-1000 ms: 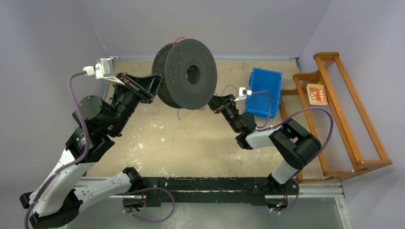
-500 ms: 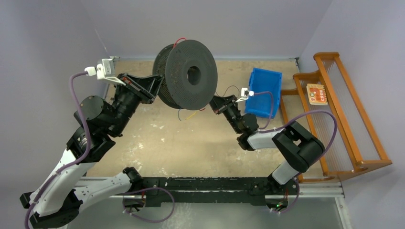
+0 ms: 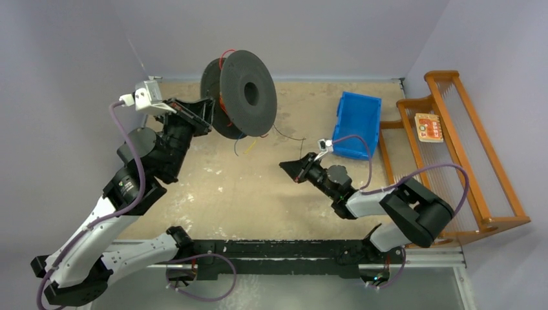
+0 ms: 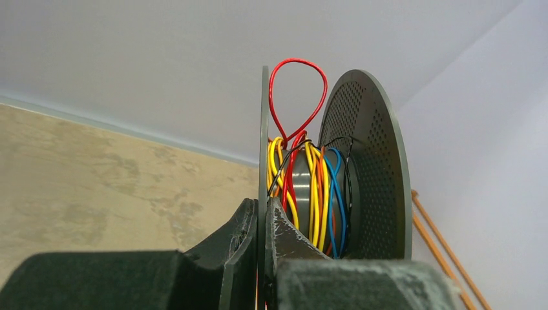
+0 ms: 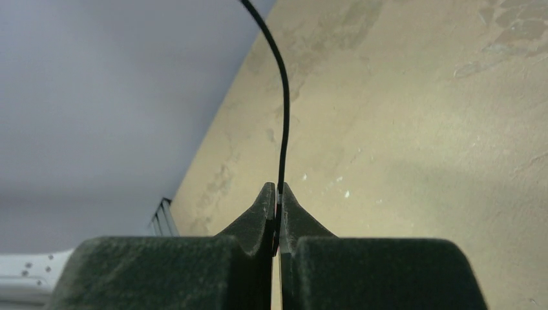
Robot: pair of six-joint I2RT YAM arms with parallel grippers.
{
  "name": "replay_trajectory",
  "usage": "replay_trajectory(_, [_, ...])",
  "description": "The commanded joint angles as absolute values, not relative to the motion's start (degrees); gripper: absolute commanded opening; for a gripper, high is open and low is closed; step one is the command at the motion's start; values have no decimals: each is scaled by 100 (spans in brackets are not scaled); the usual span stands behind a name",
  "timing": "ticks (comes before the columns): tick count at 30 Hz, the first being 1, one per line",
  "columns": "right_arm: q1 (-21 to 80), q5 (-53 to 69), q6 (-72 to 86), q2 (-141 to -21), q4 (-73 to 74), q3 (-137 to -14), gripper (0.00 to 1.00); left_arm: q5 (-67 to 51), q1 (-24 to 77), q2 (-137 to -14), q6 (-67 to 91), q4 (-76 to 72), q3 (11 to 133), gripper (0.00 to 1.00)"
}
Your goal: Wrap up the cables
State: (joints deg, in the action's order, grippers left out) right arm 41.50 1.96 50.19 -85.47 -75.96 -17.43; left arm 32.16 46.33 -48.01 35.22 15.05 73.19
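Note:
A black two-flanged spool [image 3: 242,93] is held up over the back of the table. My left gripper [image 3: 204,116] is shut on its near flange [image 4: 263,129], one finger on each side, as the left wrist view [image 4: 263,205] shows. Red, yellow, orange, blue and black cables [image 4: 310,194] are wound on the core, and a red loop [image 4: 294,90] sticks up. Short loose ends [image 3: 249,147] hang below the spool. My right gripper [image 3: 287,166] is shut on a thin black cable [image 5: 284,97], well apart from the spool. That cable [image 3: 289,137] runs back to the spool.
A blue bin [image 3: 352,123] stands at the back right, just behind the right arm. A wooden rack [image 3: 465,148] holding a small orange card [image 3: 428,127] lines the right side. Grey walls close the back and left.
The left arm has turned the spool and shifted it left. The right gripper has pulled away from the spool toward the near side, drawing the black cable out.

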Motion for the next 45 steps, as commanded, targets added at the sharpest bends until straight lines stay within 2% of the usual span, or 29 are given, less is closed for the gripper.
replay_trajectory(1, [4298, 713, 4219, -7904, -6511, -1728, 0, 4089, 4667, -4830, 3006, 387, 7351, 0])
replay_trajectory(8, [4905, 475, 3551, -6978, -4731, -1828, 0, 4783, 4663, -5213, 2347, 35, 7287, 0])
replay_trajectory(20, [6061, 84, 3523, -7008, -3840, -1959, 0, 5170, 4529, -6075, 1935, -377, 7625, 0])
replay_trajectory(31, [7353, -806, 3372, -7178, -2719, -2876, 0, 4834, 3663, -6771, 2320, -184, 7872, 0])
replay_trajectory(45, [7914, -1352, 2831, -7148, -1389, -4432, 0, 5100, 3604, -7131, 2003, -76, 7414, 0])
